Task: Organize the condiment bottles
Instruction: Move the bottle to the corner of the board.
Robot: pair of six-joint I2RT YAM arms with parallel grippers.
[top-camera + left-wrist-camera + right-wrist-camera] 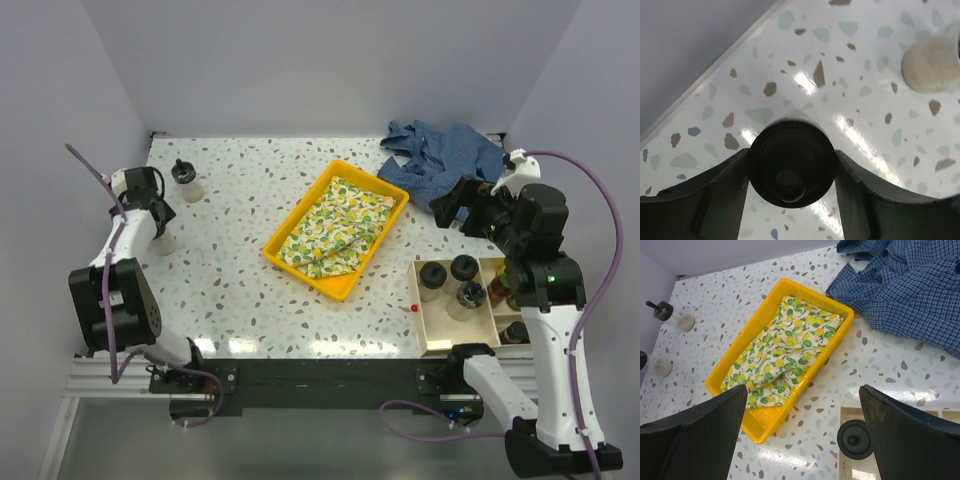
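A black-lidded jar [164,243] stands at the desk's [250,180] far left edge, the left hand [790,165] closed against both sides of its lid, a second jar [186,181] just beyond, a yellow tray [765,424] mid-desk, while the right hand [802,400] gapes wide and empty just beyond the wooden box [443,328] of bottles [463,268], near a blue shirt [445,160].

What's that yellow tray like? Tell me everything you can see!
The yellow tray is a shallow rectangle with low walls, and it looks shiny like plastic. It sits flat near the middle of the speckled table, turned cornerwise. A folded lemon-print cloth lies inside and covers most of its floor. A blue checked cloth lies close to its far corner.
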